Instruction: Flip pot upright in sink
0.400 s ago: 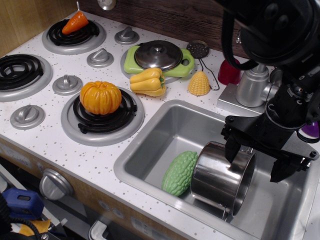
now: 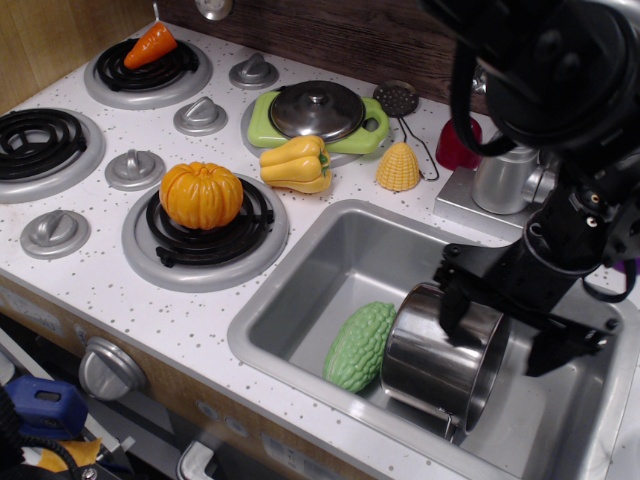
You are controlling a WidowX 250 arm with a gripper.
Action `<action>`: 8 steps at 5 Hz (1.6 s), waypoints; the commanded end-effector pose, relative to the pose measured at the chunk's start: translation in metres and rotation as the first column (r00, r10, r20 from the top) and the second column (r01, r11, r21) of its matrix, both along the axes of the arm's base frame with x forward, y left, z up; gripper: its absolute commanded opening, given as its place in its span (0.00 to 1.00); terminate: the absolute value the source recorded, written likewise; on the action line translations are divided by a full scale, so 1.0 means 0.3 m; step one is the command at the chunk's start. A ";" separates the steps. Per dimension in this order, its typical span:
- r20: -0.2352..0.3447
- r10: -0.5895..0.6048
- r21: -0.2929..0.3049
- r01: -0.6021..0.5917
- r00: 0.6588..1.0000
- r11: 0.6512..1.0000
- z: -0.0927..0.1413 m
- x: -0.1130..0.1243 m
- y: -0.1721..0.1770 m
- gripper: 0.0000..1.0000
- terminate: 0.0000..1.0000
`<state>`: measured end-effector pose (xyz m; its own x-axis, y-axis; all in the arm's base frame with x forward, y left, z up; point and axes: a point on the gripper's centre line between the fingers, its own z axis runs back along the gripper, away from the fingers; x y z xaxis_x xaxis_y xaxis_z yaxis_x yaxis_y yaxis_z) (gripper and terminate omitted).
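Observation.image is showing that the gripper [image 2: 497, 334] is being lowered and moved a little to the left compared with a moment earlier, so one finger [image 2: 455, 312] is now being held above the side wall of the pot [image 2: 435, 358] and the other to the right of its open mouth. The jaws are being kept spread, with nothing grasped. The pot is lying on its side in the sink [image 2: 330, 262], touching the green gourd [image 2: 358, 347], so the rim grasp is probably being prepared.
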<state>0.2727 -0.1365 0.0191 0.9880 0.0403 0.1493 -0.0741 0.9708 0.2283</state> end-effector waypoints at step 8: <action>0.187 -0.112 0.226 0.069 0.976 0.972 -0.012 0.028 0.102 0.00 0.00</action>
